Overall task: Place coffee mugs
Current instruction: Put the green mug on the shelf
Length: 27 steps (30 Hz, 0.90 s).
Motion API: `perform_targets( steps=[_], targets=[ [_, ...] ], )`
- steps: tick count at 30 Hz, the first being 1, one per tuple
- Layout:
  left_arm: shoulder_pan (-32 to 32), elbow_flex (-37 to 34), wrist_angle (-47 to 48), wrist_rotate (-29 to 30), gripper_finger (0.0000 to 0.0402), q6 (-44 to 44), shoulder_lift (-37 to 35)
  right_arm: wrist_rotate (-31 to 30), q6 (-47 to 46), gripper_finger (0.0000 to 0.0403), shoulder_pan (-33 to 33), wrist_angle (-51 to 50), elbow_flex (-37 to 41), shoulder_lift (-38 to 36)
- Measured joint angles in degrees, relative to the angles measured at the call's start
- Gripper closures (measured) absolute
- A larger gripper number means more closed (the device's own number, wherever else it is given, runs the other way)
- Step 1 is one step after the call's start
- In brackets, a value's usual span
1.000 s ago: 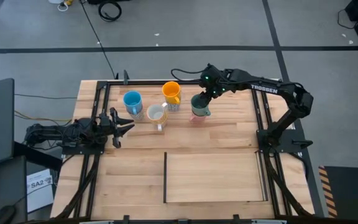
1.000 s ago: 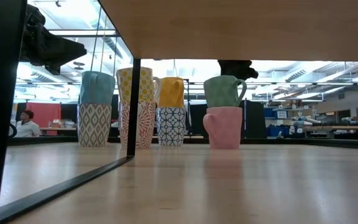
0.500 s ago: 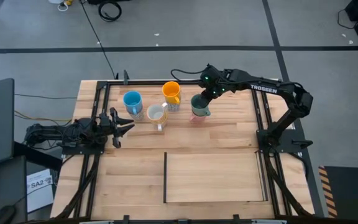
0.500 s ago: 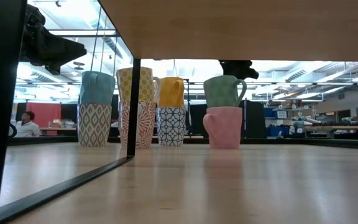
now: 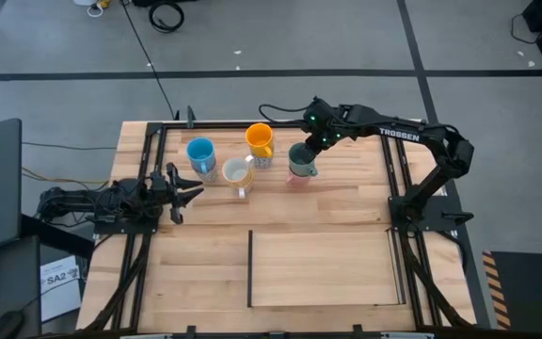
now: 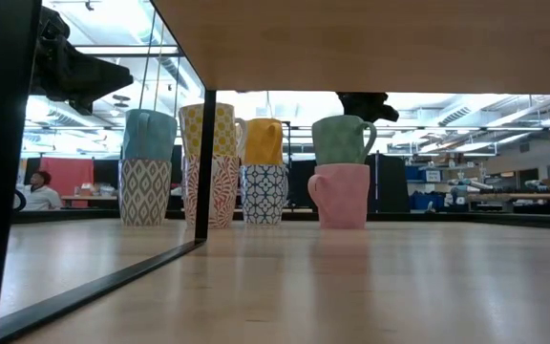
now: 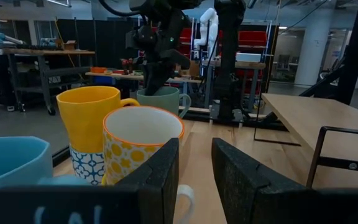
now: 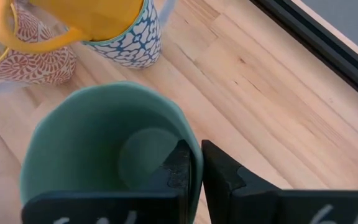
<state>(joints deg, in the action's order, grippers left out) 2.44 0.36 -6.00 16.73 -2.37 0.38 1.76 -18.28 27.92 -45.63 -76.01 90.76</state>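
Since the frame a second before, the green mug and the pink mug under it had shifted slightly left in the low view, the pink handle turning a little; nothing else had moved that I could see.

I saw the green mug stacked upright on the pink mug at the right end of the row, toward the far side of the table. My right gripper was pinched on the green mug's rim, one finger inside and one outside. Left of that stack stood the orange mug on a blue-patterned white mug, then the yellow-patterned mug on a red-patterned one, then the blue mug on a grey-patterned one. All four stacks stood apart from each other.

My left gripper waited raised near the table's left edge, just left of the mugs, its fingers spread apart and holding nothing. A black frame bordered a raised board on the near side. A person sat in the room beyond.
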Motion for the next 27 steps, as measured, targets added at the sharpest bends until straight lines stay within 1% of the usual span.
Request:
perform_targets(
  steps=[4, 8, 12, 18, 23, 27],
  targets=[
    [0.0, 0.0, 0.01, 0.0, 0.0299, 0.01, 0.0, 0.74, 0.28, 0.0374, 0.07, -0.04, -0.05, -0.43],
    [0.0, 0.0, 0.02, 0.0, 0.0299, 0.02, -0.02, 1.31, 0.43, 0.0375, 0.35, -2.06, -2.99, -0.74],
    [0.0, 0.0, 0.09, 0.0, 0.0299, 0.02, -0.01, 1.35, 0.47, 0.0375, 0.35, -6.07, -8.18, -0.76],
    [-0.02, 0.0, 0.2, 0.0, 0.0299, 0.04, -0.01, 1.42, 0.44, 0.0375, -0.34, -16.44, -19.28, -0.76],
    [-0.02, 0.02, 0.31, 0.0, 0.0299, 0.04, 0.0, 1.45, -1.55, 0.0375, -3.89, -24.17, -28.91, -0.78],
    [-0.01, 0.01, 0.31, 0.01, 0.0299, 0.07, 0.0, 1.44, -3.5, 0.0375, -9.41, -28.64, -33.66, -0.94]
  ],
)
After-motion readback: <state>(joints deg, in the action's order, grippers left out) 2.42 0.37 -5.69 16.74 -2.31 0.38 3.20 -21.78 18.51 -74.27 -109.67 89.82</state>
